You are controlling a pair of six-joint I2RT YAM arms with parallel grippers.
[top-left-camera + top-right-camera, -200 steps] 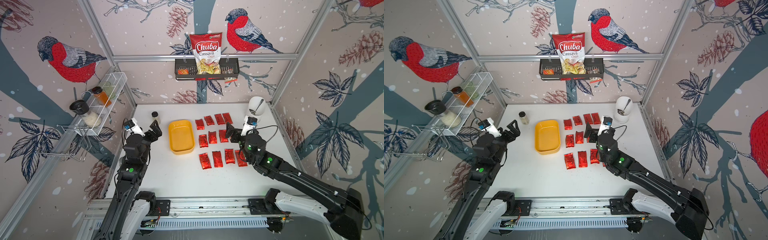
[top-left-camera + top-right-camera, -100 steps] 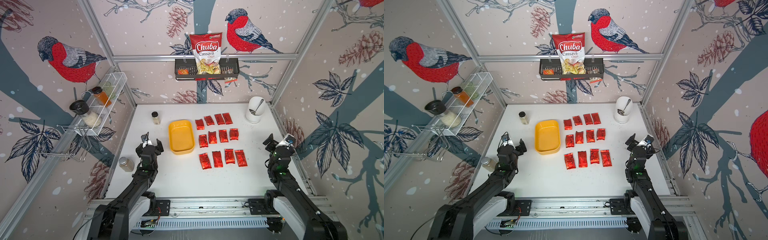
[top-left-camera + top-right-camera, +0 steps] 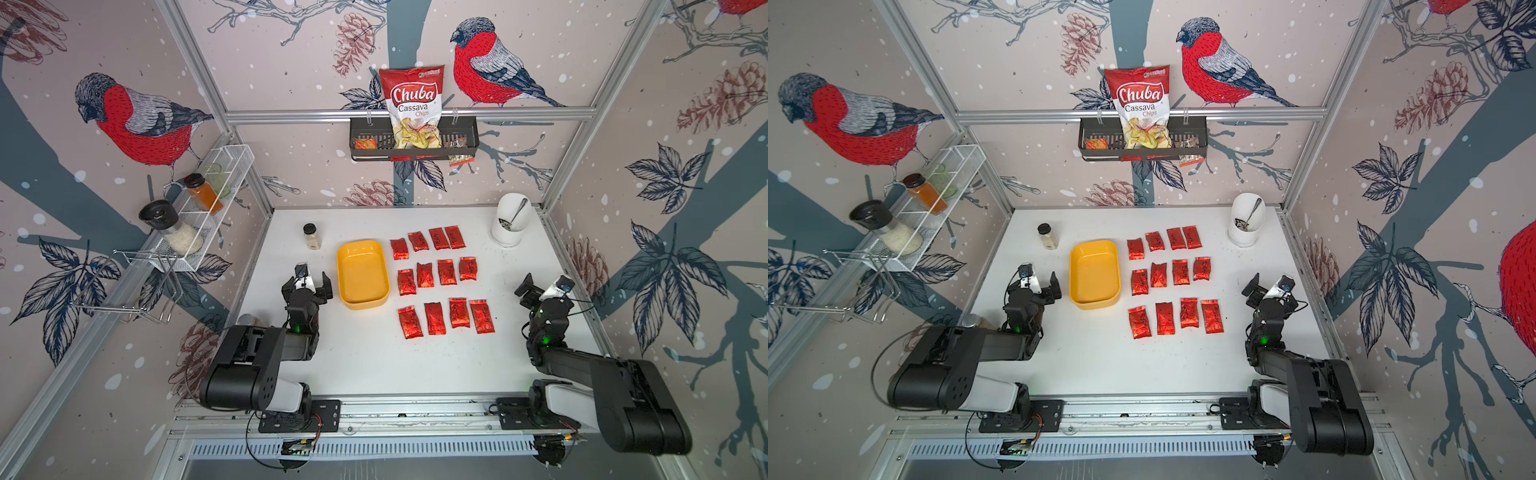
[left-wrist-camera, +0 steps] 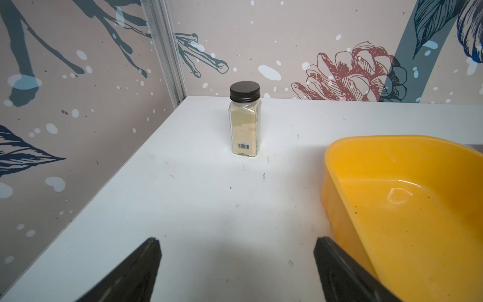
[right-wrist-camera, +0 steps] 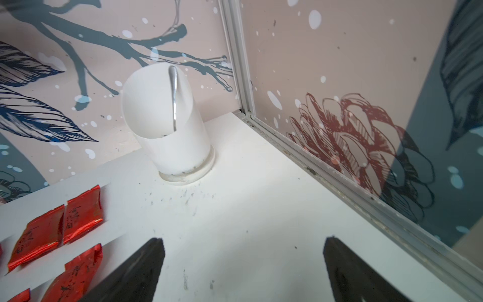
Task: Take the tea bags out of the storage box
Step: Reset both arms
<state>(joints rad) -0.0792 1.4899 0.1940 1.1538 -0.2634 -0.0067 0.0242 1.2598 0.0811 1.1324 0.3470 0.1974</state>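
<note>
The storage box [image 3: 362, 274] [image 3: 1095, 274] is a shallow yellow tub left of the table's middle, and its inside shows bare. Several red foil tea bags [image 3: 446, 272] [image 3: 1180, 272] lie flat on the table in three rows to the right of the box. My left gripper [image 3: 306, 286] [image 3: 1036, 286] stands open just left of the box, holding nothing; in the left wrist view the box wall [image 4: 405, 209] is beside one finger. My right gripper [image 3: 544, 289] [image 3: 1268, 289] is open over bare table near the right wall, right of the tea bags [image 5: 83, 211].
A spice jar [image 3: 311, 237] [image 4: 245, 123] stands behind the left gripper. A white cup with a spoon [image 3: 509, 224] [image 5: 167, 130] is at the back right corner. Another jar [image 3: 249, 320] sits by the left arm. A black basket [image 3: 413, 141] and wire rack [image 3: 199, 208] hang on the walls.
Both arms have drawn back from the table's middle toward the front. The right gripper has left the tea bag rows for the right wall. Both stayed open.
</note>
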